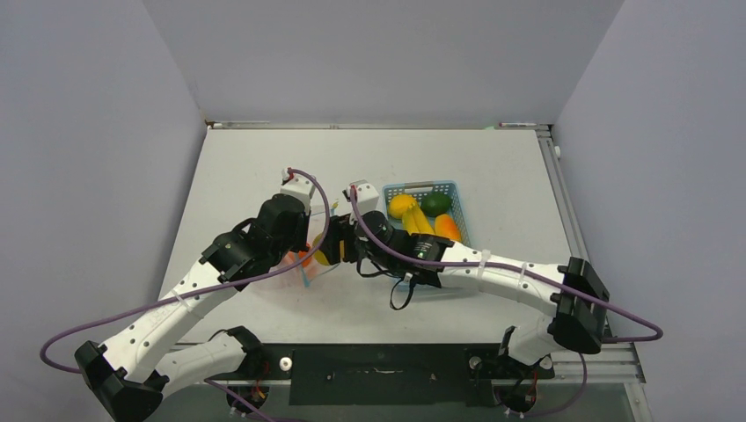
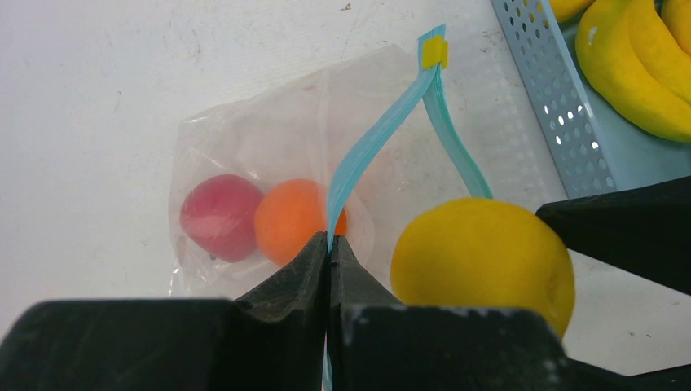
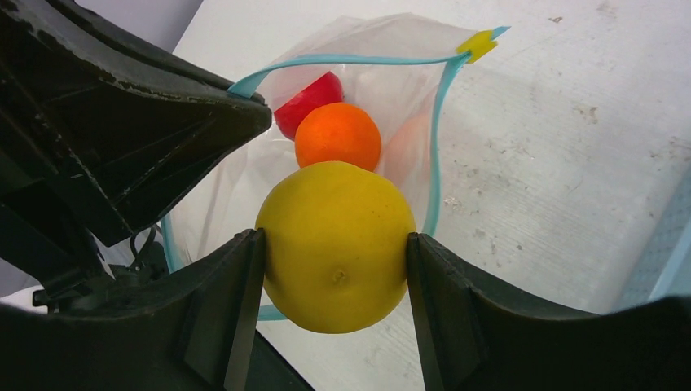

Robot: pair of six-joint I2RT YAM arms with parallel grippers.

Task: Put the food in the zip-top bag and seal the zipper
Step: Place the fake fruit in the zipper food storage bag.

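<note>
The yellow lemon (image 3: 336,236), smooth, glossy and nearly round, sits clamped between the two black fingers of the right gripper (image 3: 332,273), one finger pressing on each side of it, right at the open mouth of the zip-top bag (image 2: 269,130); whether it has crossed the mouth edge cannot be told. The bag is thin, clear, crinkled plastic lying near the middle of the counter (image 1: 264,167), somewhat toward the near edge. Its zipper (image 2: 375,142), a narrow teal strip with a small yellow tab (image 2: 434,51) at the far end, is spread into a loop. The left gripper (image 2: 329,243) has its fingers pressed together on the left side of that strip, lifting it. Inside the bag an orange (image 3: 338,134) and a red apple (image 2: 220,216) lie touching each other. Just to the right of the bag stands a light-blue perforated plastic basket (image 2: 546,90), holding yellow bananas (image 2: 631,69), a green lime (image 1: 436,203) and other yellow and orange fruit. Both arms crowd over the bag in the top view, hiding most of it.
</note>
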